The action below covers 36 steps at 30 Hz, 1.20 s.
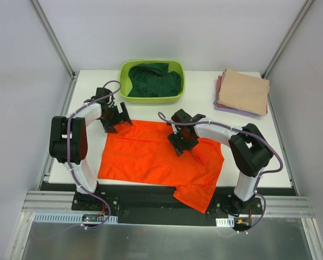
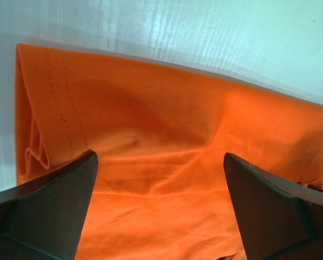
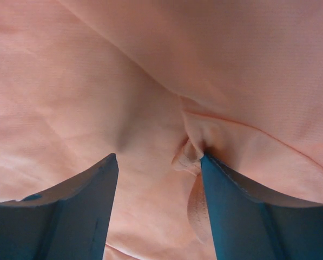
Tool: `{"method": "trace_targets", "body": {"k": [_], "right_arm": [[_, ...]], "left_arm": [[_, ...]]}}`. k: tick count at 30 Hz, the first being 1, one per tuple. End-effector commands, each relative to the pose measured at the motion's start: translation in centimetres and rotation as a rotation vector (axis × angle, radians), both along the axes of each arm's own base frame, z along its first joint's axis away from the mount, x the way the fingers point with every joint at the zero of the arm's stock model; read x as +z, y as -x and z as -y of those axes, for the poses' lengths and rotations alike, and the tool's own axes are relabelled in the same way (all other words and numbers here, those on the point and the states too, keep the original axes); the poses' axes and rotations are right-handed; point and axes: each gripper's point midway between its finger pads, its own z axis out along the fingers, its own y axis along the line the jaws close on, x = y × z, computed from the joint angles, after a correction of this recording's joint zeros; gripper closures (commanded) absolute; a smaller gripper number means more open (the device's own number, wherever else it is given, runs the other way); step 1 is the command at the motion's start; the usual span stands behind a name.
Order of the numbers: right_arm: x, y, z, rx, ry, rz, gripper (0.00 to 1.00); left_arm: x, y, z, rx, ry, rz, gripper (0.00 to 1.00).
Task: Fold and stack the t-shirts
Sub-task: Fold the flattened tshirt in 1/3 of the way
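The bright orange t-shirt lies spread on the white table, one part hanging over the near edge. My left gripper is open over its far left corner; the left wrist view shows the orange cloth and its hem between the spread fingers. My right gripper is closing and pressed down on the shirt's middle right; the cloth fills that view, a small pucker by the right finger. A dark green t-shirt lies in the tub. Folded tan, lilac and reddish tees are stacked at the far right.
The lime-green plastic tub stands at the table's far middle, just behind the orange shirt. The table's near edge runs along the front, with the arm bases below it. Frame posts stand at the far corners.
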Motion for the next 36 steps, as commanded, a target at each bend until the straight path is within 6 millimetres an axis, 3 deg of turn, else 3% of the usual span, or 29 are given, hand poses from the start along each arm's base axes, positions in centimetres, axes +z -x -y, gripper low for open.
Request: {"method": "trace_targets", "body": {"k": [1, 3, 9, 15, 18, 26, 29, 32, 34, 36], "right_arm": [[0.6, -2.2, 1.1, -0.073, 0.072, 0.077, 0.39], [0.4, -2.2, 1.6, -0.088, 0.087, 0.080, 0.46], [0.8, -1.7, 1.3, -0.102, 0.058, 0.069, 0.81], [2.5, -1.7, 0.9, -0.127, 0.013, 0.083, 0.97], [3.4, -0.8, 0.0, -0.133, -0.037, 0.044, 0.97], [3.8, 0.2, -1.0, -0.201, -0.070, -0.034, 0.93], [3.9, 0.3, -1.7, -0.270, -0.103, -0.065, 0.87], [4.3, 0.3, -2.5, -0.285, -0.152, -0.085, 0.68], [4.9, 0.2, -2.4, -0.292, -0.172, -0.082, 0.44], [6.1, -0.1, -2.1, -0.315, -0.207, -0.061, 0.33]], "left_arm": [[-0.7, 0.1, -1.0, 0.012, -0.041, -0.006, 0.01], [-0.7, 0.1, -1.1, 0.013, -0.048, -0.005, 0.01], [-0.8, 0.0, -1.4, 0.012, -0.055, -0.004, 0.01], [-0.6, -0.2, -1.4, 0.007, -0.052, 0.005, 0.01], [-0.5, -0.2, -1.4, 0.007, -0.053, 0.007, 0.01], [-0.3, -0.3, -1.5, 0.011, -0.057, 0.009, 0.01], [-0.2, -0.4, -1.6, 0.010, -0.059, 0.012, 0.01], [-0.1, -0.4, -1.6, 0.010, -0.059, 0.008, 0.01], [0.0, -0.4, -1.6, 0.010, -0.059, 0.006, 0.01], [0.1, -0.5, -1.8, 0.008, -0.066, 0.011, 0.01]]}}
